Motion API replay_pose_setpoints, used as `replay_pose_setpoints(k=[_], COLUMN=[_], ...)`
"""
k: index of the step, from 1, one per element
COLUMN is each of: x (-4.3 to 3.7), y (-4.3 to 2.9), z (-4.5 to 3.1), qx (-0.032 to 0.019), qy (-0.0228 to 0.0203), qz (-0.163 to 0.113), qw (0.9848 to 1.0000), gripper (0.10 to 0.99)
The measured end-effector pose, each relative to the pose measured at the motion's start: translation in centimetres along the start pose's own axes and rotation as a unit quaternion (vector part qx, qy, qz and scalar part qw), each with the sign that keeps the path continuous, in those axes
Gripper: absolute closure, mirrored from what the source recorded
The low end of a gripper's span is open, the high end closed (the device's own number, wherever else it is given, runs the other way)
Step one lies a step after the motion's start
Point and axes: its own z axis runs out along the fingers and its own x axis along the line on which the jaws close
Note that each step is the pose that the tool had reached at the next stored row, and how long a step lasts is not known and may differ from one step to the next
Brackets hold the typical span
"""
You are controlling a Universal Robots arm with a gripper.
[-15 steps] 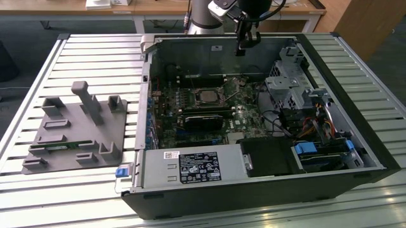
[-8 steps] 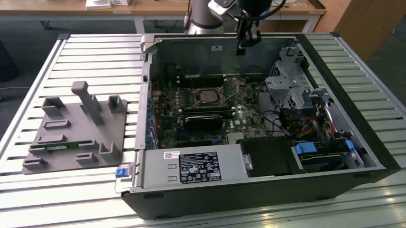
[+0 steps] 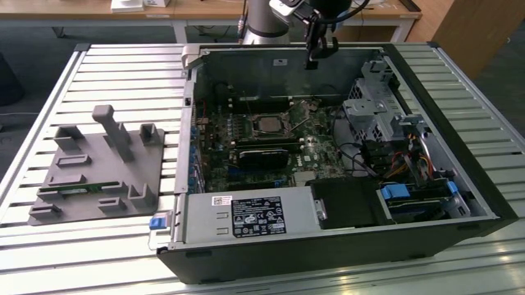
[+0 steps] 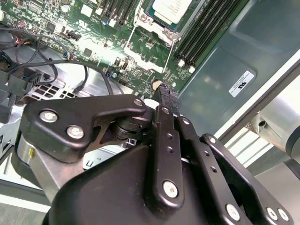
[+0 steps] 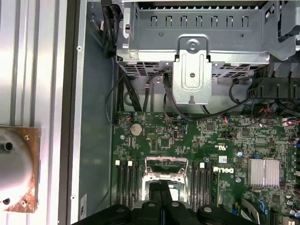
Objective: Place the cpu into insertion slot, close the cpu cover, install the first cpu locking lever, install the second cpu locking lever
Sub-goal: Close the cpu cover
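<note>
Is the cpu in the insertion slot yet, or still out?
In: the second wrist view shows the cpu lying flat within the metal frame of the insertion slot.

We log a matte black gripper (image 4: pixel 166 96) built of chunky linked plates, dotted with round silver screws (image 4: pixel 169 189). In the exterior view we note a silver-grey tubular arm (image 3: pixel 264 24).

Silvery cpu (image 4: pixel 169 8) seated flat in insertion slot (image 4: pixel 172 34), silver rim around.
</note>
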Motion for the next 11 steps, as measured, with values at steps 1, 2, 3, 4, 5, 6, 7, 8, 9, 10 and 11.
replay_pose_setpoints(k=[1, 2, 3, 4, 5, 6, 7, 8, 9, 10, 11], x=[0.0, 0.01, 0.01, 0.02, 0.02, 0.02, 0.03, 0.03, 0.03, 0.04, 0.04], y=[0.0, 0.0, 0.0, 0.0, 0.0, 0.0, 0.0, 0.01, 0.01, 0.01, 0.01], z=[-0.04, -0.08, -0.13, -0.17, -0.22, -0.26, -0.3, -0.34, -0.38, -0.42, -0.47], qx=[0.0, 0.0, 0.0, 0.0, 0.0, 0.0, 0.0, 0.0, 0.0, 0.0, 0.0], qy=[0.0, 0.0, 0.0, 0.0, 0.0, 0.0, 0.0, 0.0, 0.0, 0.0, 0.0], qz=[0.0, 0.0, 0.0, 0.0, 0.0, 0.0, 0.0, 0.0, 0.0, 0.0, 0.0], qw=[1.0, 1.0, 1.0, 1.0, 1.0, 1.0, 1.0, 1.0, 1.0, 1.0, 1.0], gripper=[0.98, 0.98, 0.98, 0.98, 0.98, 0.98, 0.98, 0.98, 0.98, 0.98, 0.98])
